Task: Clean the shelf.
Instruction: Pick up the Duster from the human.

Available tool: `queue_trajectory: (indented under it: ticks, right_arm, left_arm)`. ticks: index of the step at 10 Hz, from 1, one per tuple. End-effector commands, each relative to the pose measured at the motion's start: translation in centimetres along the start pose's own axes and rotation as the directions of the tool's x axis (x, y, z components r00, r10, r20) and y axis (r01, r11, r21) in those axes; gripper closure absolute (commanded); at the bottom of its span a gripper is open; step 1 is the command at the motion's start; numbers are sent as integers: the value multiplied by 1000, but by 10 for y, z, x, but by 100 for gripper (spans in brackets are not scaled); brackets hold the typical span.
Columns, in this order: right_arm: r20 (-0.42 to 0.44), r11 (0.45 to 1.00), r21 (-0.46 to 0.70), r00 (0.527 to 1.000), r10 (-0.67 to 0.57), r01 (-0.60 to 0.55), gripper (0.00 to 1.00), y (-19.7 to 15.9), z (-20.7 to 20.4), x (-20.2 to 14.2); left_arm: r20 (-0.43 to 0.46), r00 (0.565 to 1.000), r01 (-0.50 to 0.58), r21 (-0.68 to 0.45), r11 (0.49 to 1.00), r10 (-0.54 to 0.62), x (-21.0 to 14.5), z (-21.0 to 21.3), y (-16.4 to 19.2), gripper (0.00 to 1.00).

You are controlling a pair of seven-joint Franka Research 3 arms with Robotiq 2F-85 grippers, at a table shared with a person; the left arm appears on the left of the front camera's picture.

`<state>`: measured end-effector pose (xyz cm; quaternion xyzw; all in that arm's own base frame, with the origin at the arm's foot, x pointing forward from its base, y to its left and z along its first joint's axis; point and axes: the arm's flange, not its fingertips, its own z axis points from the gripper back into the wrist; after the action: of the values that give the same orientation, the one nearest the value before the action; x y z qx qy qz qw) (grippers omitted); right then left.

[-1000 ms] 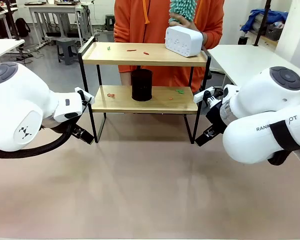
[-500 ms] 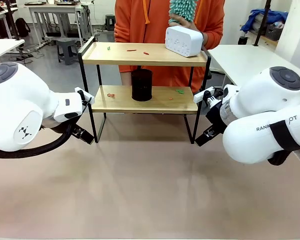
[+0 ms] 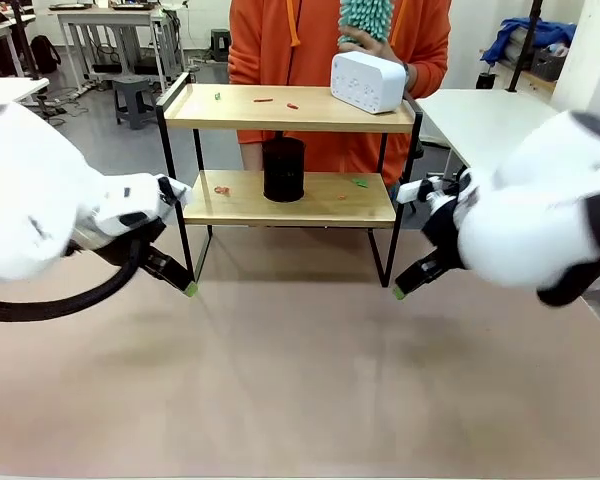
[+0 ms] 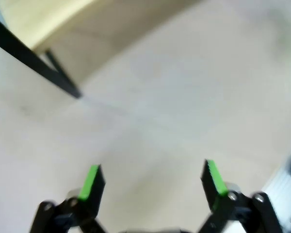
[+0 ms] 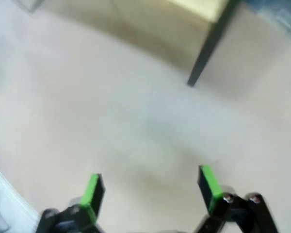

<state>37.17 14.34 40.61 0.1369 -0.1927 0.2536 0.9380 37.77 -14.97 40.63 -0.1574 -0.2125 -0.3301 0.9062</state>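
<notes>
The shelf (image 3: pixel 290 122) stands at the table's (image 3: pixel 300 400) far middle, scraps (image 3: pixel 221 190) on both boards. We judge cleaning not yet begun: our left gripper (image 4: pixel 153 177) and right gripper (image 5: pixel 150 187) hang wide open, empty, near its front legs. Reaching between boards next means minding the frame; the near tabletop gives open room.

Front faces shelf (image 3: pixel 320 108); wrists low beside it.

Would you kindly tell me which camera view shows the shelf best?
The front view: the shelf stands whole there, both boards, black frame and legs sharp. Each wrist view gives a blurred corner of one board and a single black leg.
</notes>
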Motion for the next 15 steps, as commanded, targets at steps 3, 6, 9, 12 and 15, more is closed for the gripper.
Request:
queue_trajectory:
  ticks: [3,6,9,12,15]
  right_arm:
    - [180,822,452,868,-463,345,0,-73,133,-121]
    - [185,514,755,619,-763,407,0,-184,142,-217]
    - [250,401,572,314,-916,716,0,-213,107,-251]
    - [187,428,769,474,-861,475,0,-241,176,-249]
    - [187,428,769,474,-861,475,0,-241,176,-249]
  left_arm:
    - [300,903,-156,-439,885,308,-109,133,93,0]
    - [436,590,-235,-713,660,680,-181,137,153,0]
    - [340,430,-466,-710,528,836,-175,93,169,0]
    - [416,505,-299,-738,605,757,-204,155,193,0]
    - [416,505,-299,-738,605,757,-204,155,193,0]
